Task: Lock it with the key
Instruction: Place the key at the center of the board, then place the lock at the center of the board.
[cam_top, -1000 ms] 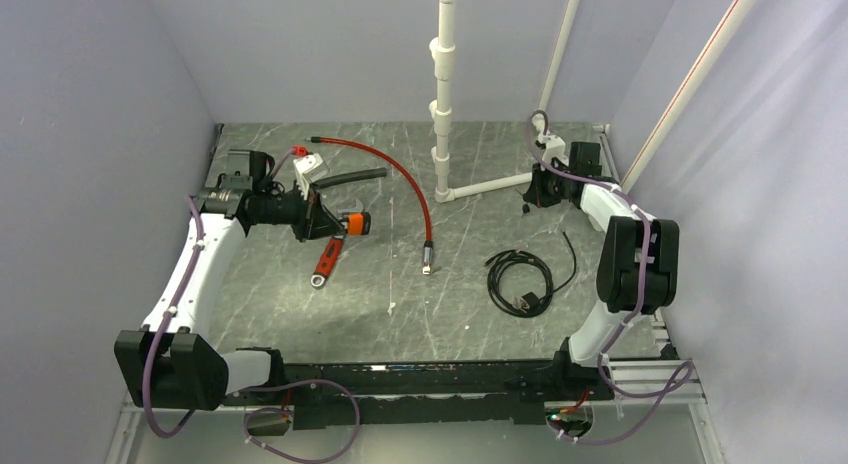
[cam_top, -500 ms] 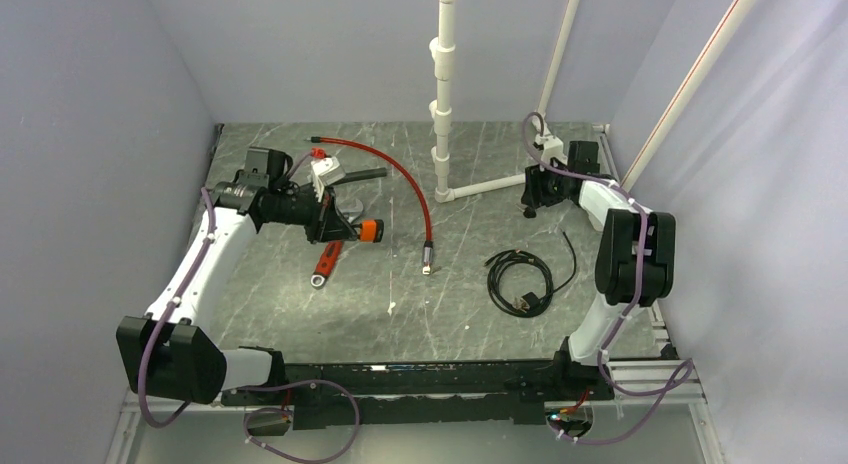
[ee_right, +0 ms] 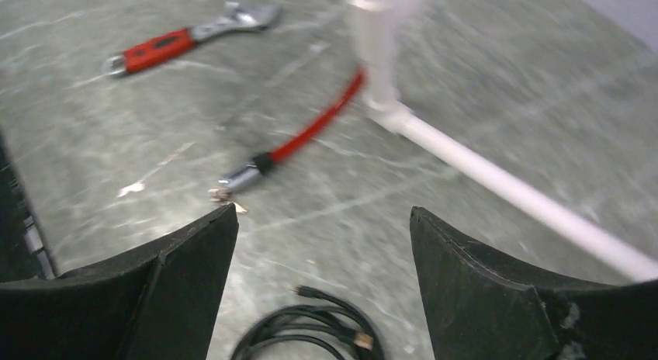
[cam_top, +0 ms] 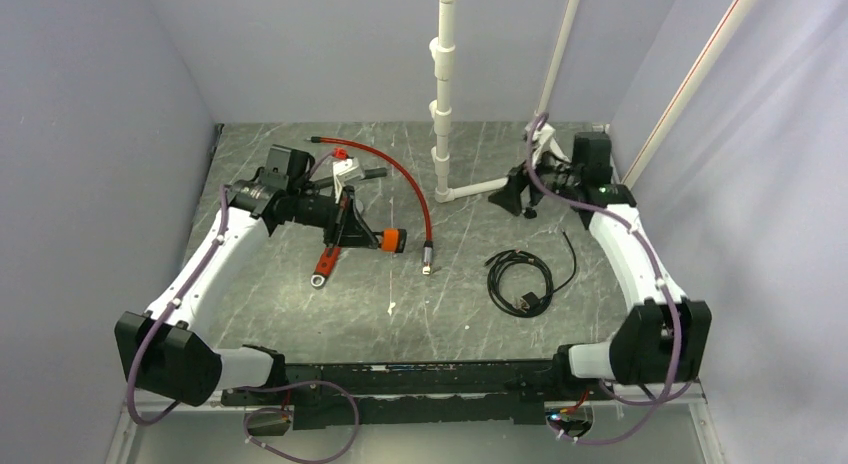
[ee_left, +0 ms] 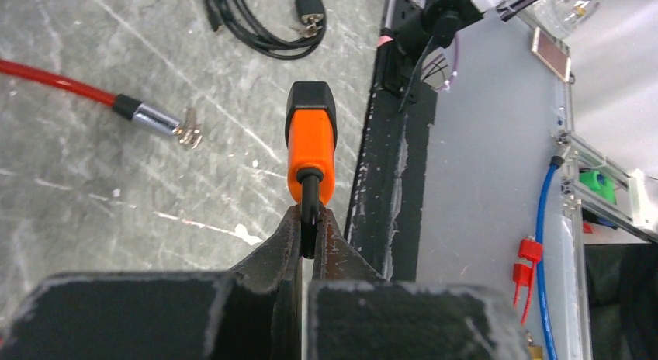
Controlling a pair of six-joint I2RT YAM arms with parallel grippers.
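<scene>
Gray table (cam_top: pixel 300 314): the left gripper (ee_left: pixel 311 224) pinches the orange padlock (ee_left: pixel 311 135) by its thin loop. Right gripper (ee_right: pixel 322 212) hangs wide apart, holding nothing, near the white pipe (ee_right: pixel 496 174).

White pipe (cam_top: pixel 443 84) and its floor branch (cam_top: pixel 485 188) block the back middle. Red cable (cam_top: pixel 408 172) arcs left of it, wrench (cam_top: pixel 326 263) further left, coiled black cable (cam_top: pixel 496 282) right. Table (cam_top: pixel 440 306) lies bare between, toward the front.

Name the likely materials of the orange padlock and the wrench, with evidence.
The orange padlock: matte orange body, black cap, probably plastic casing; thin dark shackle, likely metal. The wrench: shiny silver head, probably steel; red handle looks plastic or rubber coated.
</scene>
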